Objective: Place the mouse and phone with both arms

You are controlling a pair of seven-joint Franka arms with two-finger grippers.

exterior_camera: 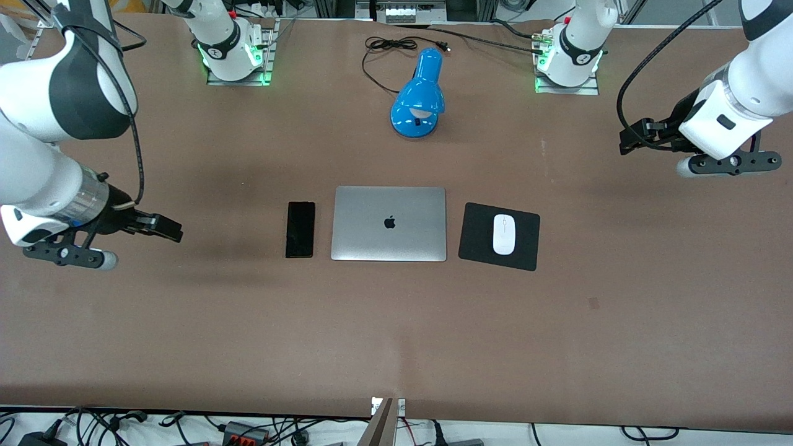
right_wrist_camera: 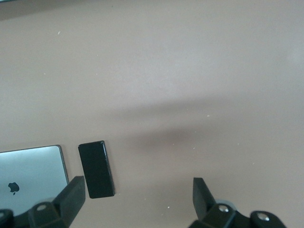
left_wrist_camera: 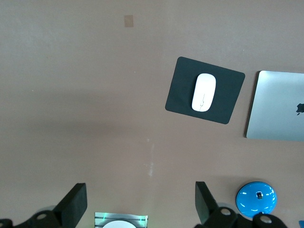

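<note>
Nearest the camera, a black square mouse pad (exterior_camera: 499, 236) carries the oval white mouse (exterior_camera: 503, 234), at three o'clock from the closed silver laptop (exterior_camera: 389, 223). At nine o'clock lies the slim glossy phone (exterior_camera: 300, 229), flat on the matte brown tabletop (exterior_camera: 396, 334). Only the front view shows both. A blue lamp (exterior_camera: 419, 96) stands at twelve. Both wrist views show spread fingers: the left gripper (left_wrist_camera: 141, 203) and right gripper (right_wrist_camera: 138, 195) hover over bare tabletop.

On the table: 1 mouse (exterior_camera: 503, 234), 1 phone (exterior_camera: 300, 229), 1 laptop (exterior_camera: 389, 223), 1 mouse pad (exterior_camera: 477, 238), 1 lamp (exterior_camera: 419, 96).
</note>
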